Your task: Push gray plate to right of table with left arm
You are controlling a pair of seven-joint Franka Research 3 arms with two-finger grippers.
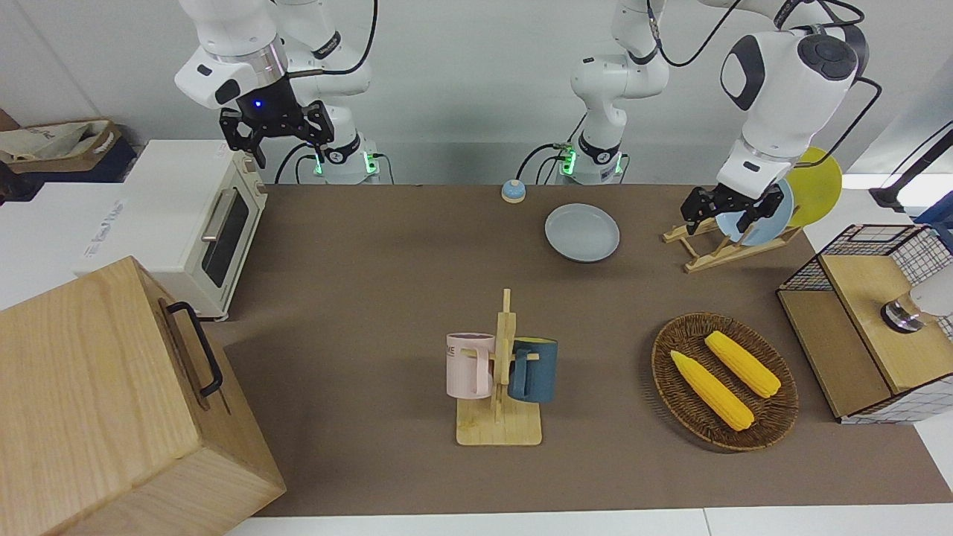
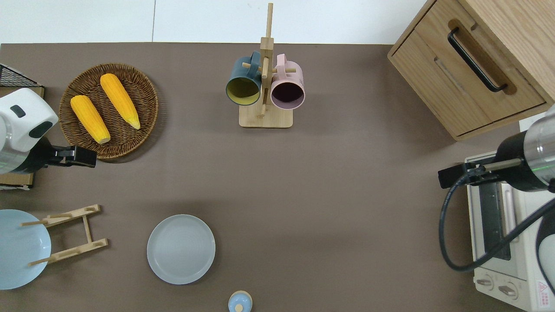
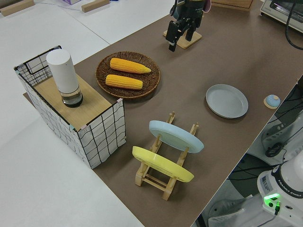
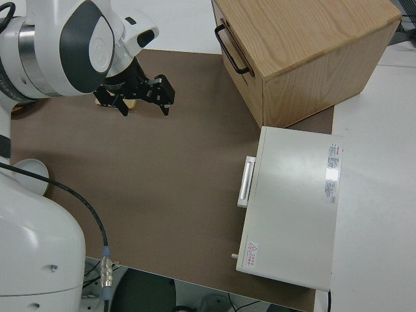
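The gray plate (image 2: 181,248) lies flat on the table (image 2: 338,182), low in the overhead frame and toward its left, with a small blue bell (image 2: 240,301) just below it and a wooden plate rack (image 2: 69,234) beside it. The left gripper (image 2: 80,156) hangs at mid-left, empty, fingers apparently apart. The right arm is parked, its gripper (image 1: 277,130) open. Descending onto the rim could tip the plate; a skewed push could sweep the bell
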